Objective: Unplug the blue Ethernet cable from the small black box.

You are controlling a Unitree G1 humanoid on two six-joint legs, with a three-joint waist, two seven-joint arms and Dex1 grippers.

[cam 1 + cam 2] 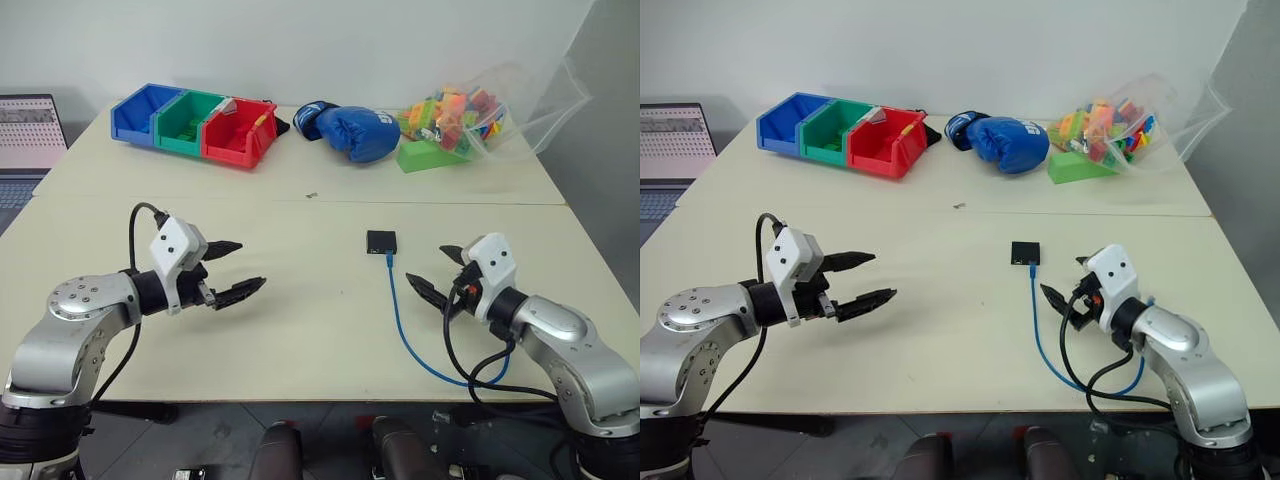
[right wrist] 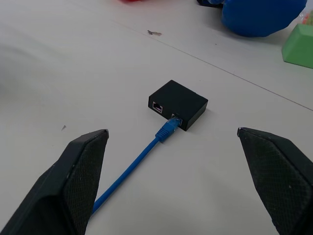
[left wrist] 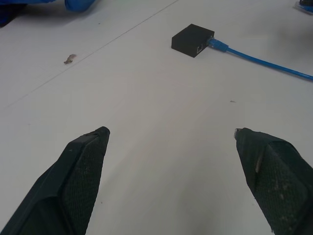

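The small black box [image 1: 381, 240] lies flat on the cream table, right of centre. The blue Ethernet cable [image 1: 400, 320] is plugged into the box's near side and curves toward the table's front edge by my right arm. In the right wrist view the plug sits in one port of the box [image 2: 178, 105], and the cable [image 2: 132, 166] runs back between the fingers. My right gripper [image 1: 426, 266] is open, just right of the cable and short of the box. Farther left, my left gripper [image 1: 250, 265] hovers open over bare table, pointing toward the box [image 3: 192, 39].
Blue, green and red bins [image 1: 195, 123] stand at the back left. A blue boxing glove [image 1: 352, 129] and a clear bag of coloured blocks [image 1: 470, 115] lie at the back. A laptop [image 1: 30, 135] sits off the table's left edge. A seam [image 1: 300, 200] crosses the table.
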